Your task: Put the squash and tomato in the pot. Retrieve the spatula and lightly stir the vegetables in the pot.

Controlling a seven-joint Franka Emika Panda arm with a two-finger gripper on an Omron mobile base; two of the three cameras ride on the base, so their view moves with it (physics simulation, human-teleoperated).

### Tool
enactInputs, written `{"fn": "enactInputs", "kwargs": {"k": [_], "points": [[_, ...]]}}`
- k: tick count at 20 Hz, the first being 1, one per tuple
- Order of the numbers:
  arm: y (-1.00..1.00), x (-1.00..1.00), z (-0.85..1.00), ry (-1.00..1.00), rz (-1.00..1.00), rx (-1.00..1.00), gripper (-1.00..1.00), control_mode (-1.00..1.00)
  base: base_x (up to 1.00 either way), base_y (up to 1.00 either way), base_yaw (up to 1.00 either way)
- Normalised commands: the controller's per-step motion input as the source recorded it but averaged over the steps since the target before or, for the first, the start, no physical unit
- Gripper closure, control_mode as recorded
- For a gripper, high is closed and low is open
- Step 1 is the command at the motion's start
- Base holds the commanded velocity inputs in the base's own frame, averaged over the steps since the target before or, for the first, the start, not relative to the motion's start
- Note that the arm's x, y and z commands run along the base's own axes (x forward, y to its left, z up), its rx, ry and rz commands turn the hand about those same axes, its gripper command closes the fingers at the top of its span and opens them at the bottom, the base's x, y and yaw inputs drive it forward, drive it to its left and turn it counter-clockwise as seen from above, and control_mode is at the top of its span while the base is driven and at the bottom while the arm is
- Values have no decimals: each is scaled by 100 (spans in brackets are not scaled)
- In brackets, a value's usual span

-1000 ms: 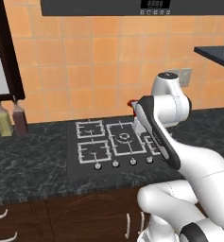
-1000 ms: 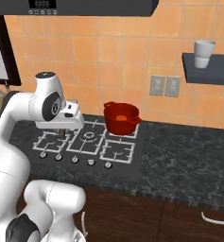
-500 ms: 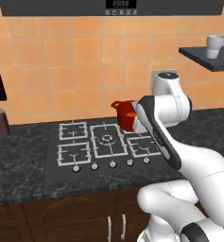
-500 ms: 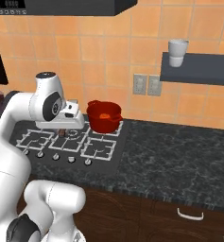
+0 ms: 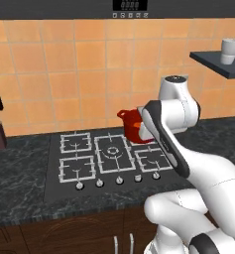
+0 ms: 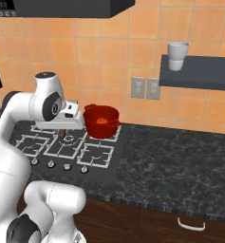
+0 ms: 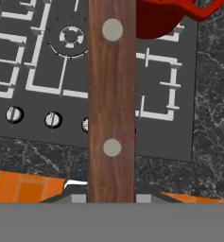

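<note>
In pincer (image 7: 111,198), riveted brown spatula (image 7: 111,94) handle

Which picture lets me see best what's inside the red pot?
The right base view: it looks down into the pot, showing something orange inside. The left base view shows its side, half hidden behind the arm. The hand view catches its bottom edge and a handle.

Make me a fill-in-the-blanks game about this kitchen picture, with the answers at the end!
1. The pot on the stove is colored ____.
2. The long handle of the spatula seen up close in the hand view is made of ____.
3. The white cup sits up on a ____ on the wall.
4. Something colored ____ lies inside the pot.

Missing words: red; wood; shelf; orange
</note>
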Motion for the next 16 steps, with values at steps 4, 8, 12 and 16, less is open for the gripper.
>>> {"fn": "enactInputs", "kwargs": {"k": [4, 8, 12, 16], "points": [[-1, 11, 0, 0, 0, 1, 100, -100, 0, 0, 0], [-15, 47, 0, 6, 1, 2, 100, -100, 0, 0, 0], [-23, 72, 0, 9, 1, 2, 100, -100, 0, 0, 0], [-24, 97, 0, 9, -3, -2, 100, -100, 0, 0, 0]]}}
